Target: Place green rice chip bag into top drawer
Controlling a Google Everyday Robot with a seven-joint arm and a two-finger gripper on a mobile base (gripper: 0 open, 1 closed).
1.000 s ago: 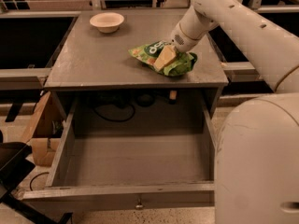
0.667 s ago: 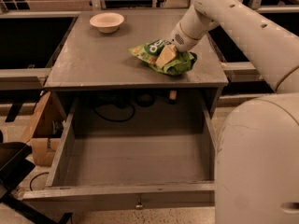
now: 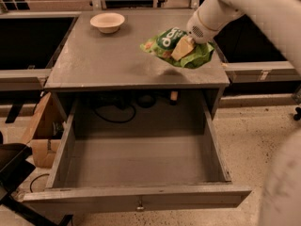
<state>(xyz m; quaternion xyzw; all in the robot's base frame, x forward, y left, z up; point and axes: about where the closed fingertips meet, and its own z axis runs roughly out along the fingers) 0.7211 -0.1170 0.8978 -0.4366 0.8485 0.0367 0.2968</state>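
Note:
The green rice chip bag [image 3: 176, 47] hangs in the air just above the right part of the grey cabinet top [image 3: 108, 62], its shadow on the surface below. My gripper [image 3: 183, 47] comes in from the upper right and is shut on the bag, one tan finger [image 3: 181, 49] across its front. The top drawer [image 3: 136, 164] is pulled wide open below the cabinet top. Its inside is bare but for dark cables and small things at the back, and its front panel with a small metal knob [image 3: 139, 205] is nearest the camera.
A small cream bowl [image 3: 107, 21] stands at the back left of the cabinet top. Dark cables [image 3: 117, 108] lie in the back of the drawer. A cardboard box [image 3: 40, 131] stands on the floor at left. My white arm [image 3: 254, 13] fills the upper right.
The bag has been lifted off the cabinet top and now hangs in my gripper a little above it.

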